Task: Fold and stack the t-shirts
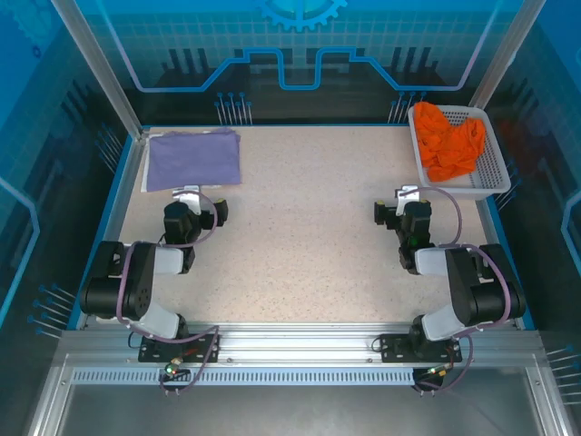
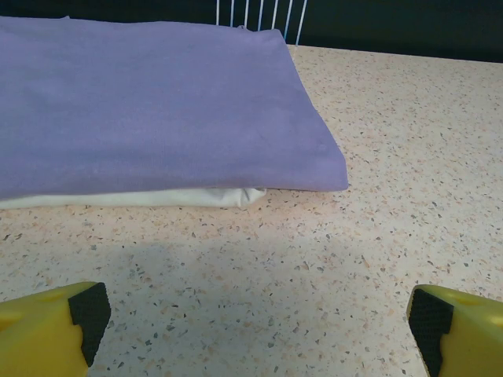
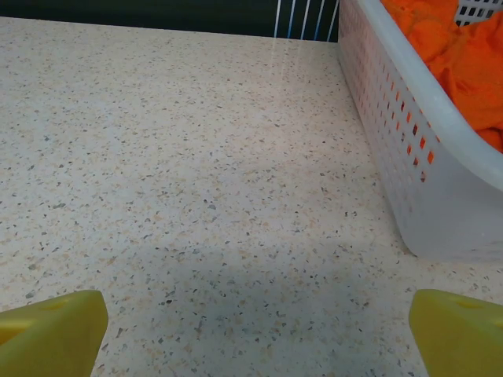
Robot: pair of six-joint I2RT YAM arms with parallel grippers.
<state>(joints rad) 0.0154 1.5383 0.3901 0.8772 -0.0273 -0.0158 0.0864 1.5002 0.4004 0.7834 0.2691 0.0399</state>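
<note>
From the top camera, I see the purple t-shirt [image 1: 193,159] lying flat and folded at the far left of the table [image 1: 309,227]. The orange t-shirt [image 1: 447,141] is all bunched up in the white basket [image 1: 458,192] at the far right. The left gripper [image 1: 195,207] sits near the purple one and the right gripper [image 1: 399,207] sits near the basket. Neither one touches anything.

In the left wrist camera, the left gripper [image 2: 255,314] has its jaws wide apart with nothing in them. The purple t-shirt [image 2: 157,110] is just ahead, on top of a white cloth [image 2: 157,196]. I can't tell what that cloth is. The shirt's left side is cut off.

In the right wrist camera, the right gripper [image 3: 255,330] is wide too, and holds nothing. The basket [image 3: 409,157] stands ahead on the right, and its wall hides most of the orange t-shirt [image 3: 464,47].

I think my next job is the orange shirt. I should reach over the rim, pinch one top layer, and lift slowly so the basket doesn't come along. I can't see its collar or sleeves, so I'd spread it on the bare table first.
</note>
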